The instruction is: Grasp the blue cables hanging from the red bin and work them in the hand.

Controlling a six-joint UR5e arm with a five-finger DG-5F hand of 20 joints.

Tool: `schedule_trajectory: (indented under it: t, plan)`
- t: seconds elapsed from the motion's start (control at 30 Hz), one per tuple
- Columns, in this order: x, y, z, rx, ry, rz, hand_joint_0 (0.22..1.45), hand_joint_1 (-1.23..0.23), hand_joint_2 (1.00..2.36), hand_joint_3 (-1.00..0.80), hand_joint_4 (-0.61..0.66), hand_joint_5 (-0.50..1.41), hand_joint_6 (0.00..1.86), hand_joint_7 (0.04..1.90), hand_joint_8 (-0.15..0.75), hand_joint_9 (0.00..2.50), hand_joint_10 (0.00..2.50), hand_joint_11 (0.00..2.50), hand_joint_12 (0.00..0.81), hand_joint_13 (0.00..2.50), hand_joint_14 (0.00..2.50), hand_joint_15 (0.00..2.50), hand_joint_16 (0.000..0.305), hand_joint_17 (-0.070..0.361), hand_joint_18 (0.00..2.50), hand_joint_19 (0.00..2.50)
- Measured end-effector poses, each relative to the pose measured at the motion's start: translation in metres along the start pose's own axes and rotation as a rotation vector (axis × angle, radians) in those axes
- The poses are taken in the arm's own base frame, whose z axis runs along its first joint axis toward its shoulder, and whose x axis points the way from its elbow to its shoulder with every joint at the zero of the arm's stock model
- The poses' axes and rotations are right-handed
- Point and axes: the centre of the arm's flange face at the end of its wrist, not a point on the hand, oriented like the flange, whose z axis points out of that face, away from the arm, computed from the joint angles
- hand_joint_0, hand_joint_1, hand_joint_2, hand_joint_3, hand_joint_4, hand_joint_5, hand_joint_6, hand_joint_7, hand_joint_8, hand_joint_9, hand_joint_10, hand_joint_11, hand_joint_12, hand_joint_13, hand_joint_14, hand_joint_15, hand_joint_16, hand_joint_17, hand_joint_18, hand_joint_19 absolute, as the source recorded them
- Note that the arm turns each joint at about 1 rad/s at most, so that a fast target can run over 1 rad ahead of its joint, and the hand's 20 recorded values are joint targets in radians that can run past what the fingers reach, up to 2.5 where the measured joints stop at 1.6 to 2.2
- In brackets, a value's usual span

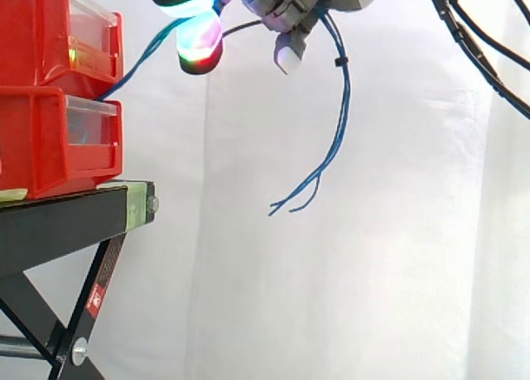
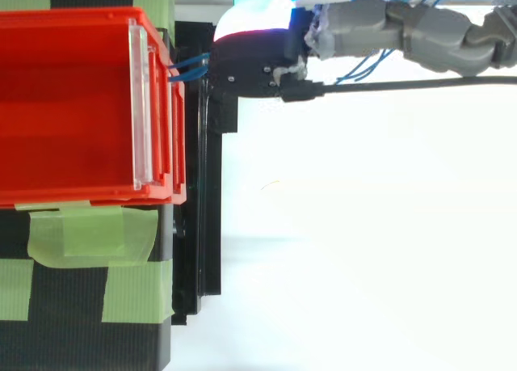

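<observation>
The hand (image 1: 290, 3) sits at the top of the side view, right of the stacked bins and well above the stand, with its fingers curled down and closed around the blue cables (image 1: 339, 123). One glowing fingertip (image 1: 199, 42), coloured cyan, green and magenta, points down and left toward the bins; a second white pad (image 1: 290, 59) hangs lower, near the middle of the hand. In the top view the hand (image 2: 404, 31) reaches in from the upper right edge, its grey fingers lying roughly level across the frame and its dark tip just beside the bin's corner. The cables leave the gap between the upper red bin (image 1: 41, 32) and the lower red bin (image 1: 41, 140), slant up and right to the fingers, pass through the hand, then drop in a long bowed line down the middle of the frame, their loose ends splayed toward the lower left. From above, a short stretch of them (image 2: 190, 66) spans between bin and hand. The bins rest on a black stand (image 1: 58, 218) patched with green tape (image 2: 89, 233), before a white curtain (image 1: 397, 231).
</observation>
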Motion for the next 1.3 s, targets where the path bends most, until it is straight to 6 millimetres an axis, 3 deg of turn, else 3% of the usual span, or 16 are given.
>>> schedule_trajectory:
  t: [0.23, 0.7, 1.1, 1.3]
  plan:
    - [0.000, 0.006, -0.001, -0.042, 0.024, -0.028, 0.90, -0.62, 1.01, -0.06, 0.32, 0.57, 0.01, 1.29, 0.432, 1.03, 2.50, 2.50, 0.550, 1.33, 2.50, 1.83, 0.065, 0.146, 1.67, 0.33]
    - [-0.013, 0.014, -0.012, -0.071, 0.074, -0.050, 0.91, -0.61, 1.02, -0.07, 0.32, 0.55, 0.01, 1.34, 0.458, 1.02, 2.50, 2.50, 0.557, 1.31, 2.50, 1.83, 0.061, 0.137, 1.65, 0.38]
    - [-0.013, 0.003, -0.022, -0.001, 0.130, 0.024, 0.92, -0.62, 1.02, -0.10, 0.31, 0.52, 0.01, 1.35, 0.471, 0.98, 2.50, 2.50, 0.568, 1.29, 2.50, 1.86, 0.056, 0.126, 1.60, 0.49]
    - [-0.002, -0.017, -0.037, 0.036, 0.154, 0.059, 0.94, -0.63, 1.02, -0.09, 0.31, 0.49, 0.01, 1.36, 0.475, 0.96, 2.50, 2.50, 0.572, 1.26, 2.50, 1.87, 0.053, 0.120, 1.58, 0.53]
